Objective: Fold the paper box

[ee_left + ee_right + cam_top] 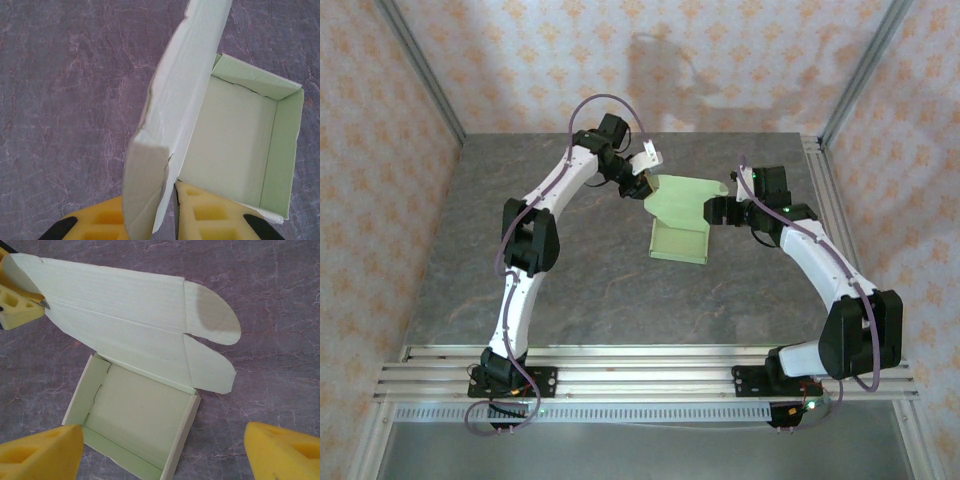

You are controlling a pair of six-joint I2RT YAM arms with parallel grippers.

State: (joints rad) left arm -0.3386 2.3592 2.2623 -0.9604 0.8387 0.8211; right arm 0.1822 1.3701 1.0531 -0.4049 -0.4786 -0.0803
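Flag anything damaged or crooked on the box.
The lid of the paper box looks creased and ragged, with a small tear, along its edge near the left claw pinching it. Nothing else stands out.

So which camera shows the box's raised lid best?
The right wrist view: the lid faces it broadside, with its crease and both rounded end tabs visible above the open box. The left wrist view sees the lid nearly edge-on. The top external view shows the lid small and far off.
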